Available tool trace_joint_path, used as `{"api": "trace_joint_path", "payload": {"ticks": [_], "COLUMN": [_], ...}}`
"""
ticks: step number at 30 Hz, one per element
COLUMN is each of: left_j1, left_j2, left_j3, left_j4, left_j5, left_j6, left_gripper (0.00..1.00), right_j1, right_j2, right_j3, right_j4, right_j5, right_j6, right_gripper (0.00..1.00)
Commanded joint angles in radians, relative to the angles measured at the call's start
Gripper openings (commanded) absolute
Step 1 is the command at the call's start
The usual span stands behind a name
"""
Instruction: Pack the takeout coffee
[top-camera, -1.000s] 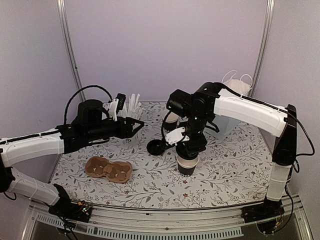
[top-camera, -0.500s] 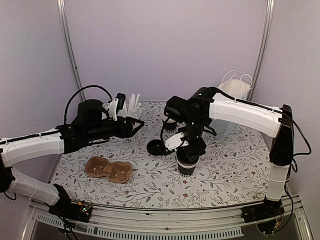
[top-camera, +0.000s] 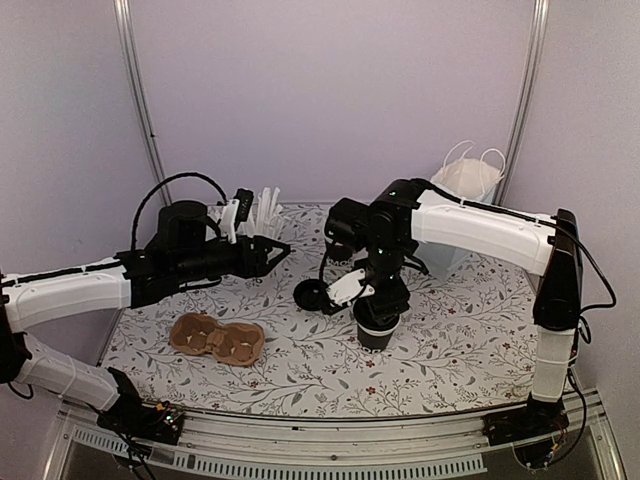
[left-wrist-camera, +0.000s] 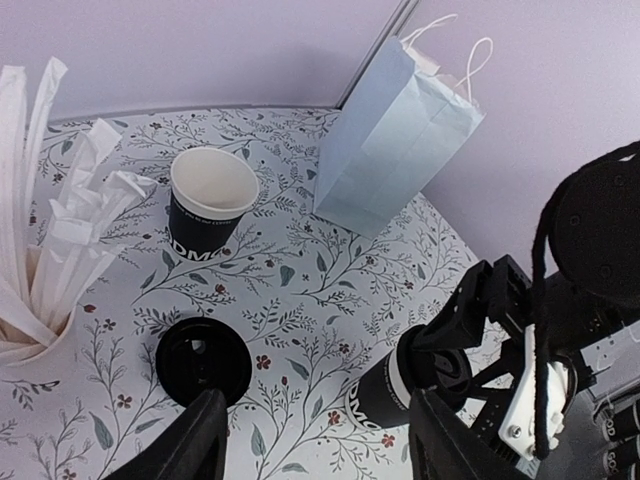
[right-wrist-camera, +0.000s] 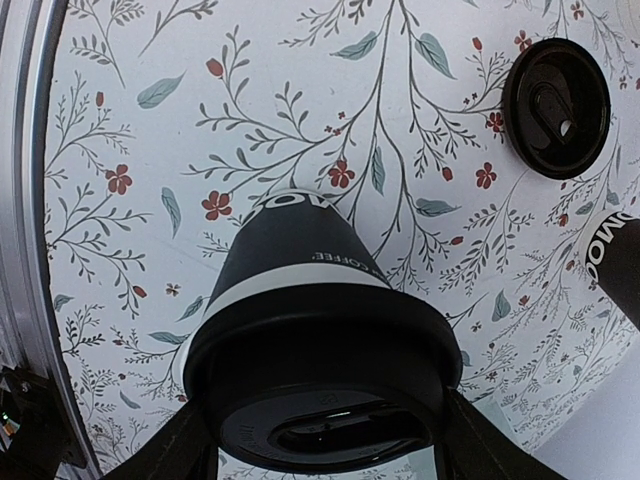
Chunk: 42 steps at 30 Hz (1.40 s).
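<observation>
While counted: two cups, two lids.

"COFFEE" in white on the lidded black cup — other cup lettering only partial

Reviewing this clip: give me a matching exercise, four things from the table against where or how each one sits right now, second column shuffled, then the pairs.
Things
1. lidded coffee cup
2. open coffee cup
3. loose black lid
4. cardboard cup carrier

States
A. lying flat on the table, on no cup
B. standing uncovered near the straws, pale inside showing
C. empty, at the near left of the table
D. between the fingers of the right tool, its lid on

Pairs: 1-D, 2-B, 3-A, 4-C
</observation>
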Motion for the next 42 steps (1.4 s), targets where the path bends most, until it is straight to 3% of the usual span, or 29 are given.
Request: {"api": "trace_joint_path", "payload": {"ticks": [1,42], "left_j1": [-0.005,-0.005], "left_j2": [0.008,0.052], "left_j3": [-0.015,0.003], "left_j4": [0.03,0.053], "left_j5": [0.009,0.03], "left_j6": [-0.002,0.001], "left_gripper": [0.64,0.64], "right_j1": [0.006,0.041], "right_j2": [0.021,-0.073], "right_j3": [-0.003,-0.026], "right_j4": [-0.009,-0.01], "right_j5": [-0.011,0.091], "right_j6": [0.005,0.029], "right_gripper": [0.65,0.62]}}
